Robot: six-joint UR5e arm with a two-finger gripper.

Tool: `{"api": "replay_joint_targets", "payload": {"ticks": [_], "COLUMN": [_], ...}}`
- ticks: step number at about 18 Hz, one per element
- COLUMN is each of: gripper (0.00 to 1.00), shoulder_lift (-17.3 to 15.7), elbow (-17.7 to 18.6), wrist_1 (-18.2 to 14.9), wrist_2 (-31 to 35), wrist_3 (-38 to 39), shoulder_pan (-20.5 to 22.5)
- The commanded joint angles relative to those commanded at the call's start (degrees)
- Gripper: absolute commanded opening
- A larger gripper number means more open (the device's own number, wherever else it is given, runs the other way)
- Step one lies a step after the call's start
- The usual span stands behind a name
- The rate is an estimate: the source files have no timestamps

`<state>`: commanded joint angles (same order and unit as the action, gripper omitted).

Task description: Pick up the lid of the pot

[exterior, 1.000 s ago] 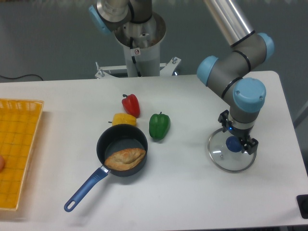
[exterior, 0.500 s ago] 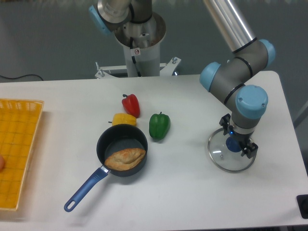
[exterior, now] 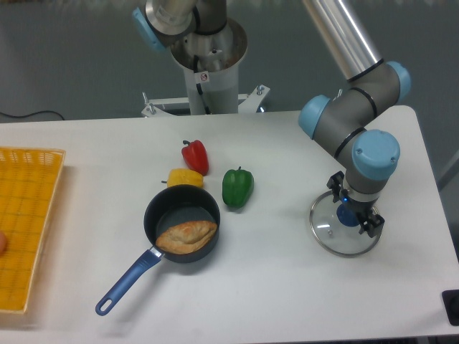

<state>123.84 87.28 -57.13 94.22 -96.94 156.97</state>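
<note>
From where I'm standing: gripper (exterior: 354, 202) hiding upper pt. of lid (exterior: 326, 231) & bit of blue knob (exterior: 348, 214); I'm failing to see if it's touching knob. Arm (exterior: 344, 29) running off top. Yellow crate (exterior: 34, 153) & orange obj. (exterior: 2, 242) inside leaving view, L edge; cable (exterior: 43, 113) ditto. Bread (exterior: 188, 235) covering some pan (exterior: 176, 199) floor. Black obj. (exterior: 452, 304), R edge, being cropped, unidentifiable.

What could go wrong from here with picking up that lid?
The tool looks open around the blue knob, but one view hides its exact height: closing too high might pinch only the knob's top and slip. If the fingers sit off-centre, they may nudge the clear lid sideways, since it appears to lie loose on the table.
</note>
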Motion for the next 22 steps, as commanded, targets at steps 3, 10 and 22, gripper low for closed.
{"api": "replay_joint_targets", "payload": {"ticks": [3,10,22], "gripper": [1.00,1.00,0.91], "shoulder_lift": [0.3,1.1,1.1], "elbow": [0.0,-0.4,-0.5], "wrist_1": [0.0,-0.1,-0.1], "wrist_2": [0.0,0.1,0.3], "wrist_3": [-0.3,-0.4,-0.5], "shoulder_pan": [0.0,0.0,0.2]}}
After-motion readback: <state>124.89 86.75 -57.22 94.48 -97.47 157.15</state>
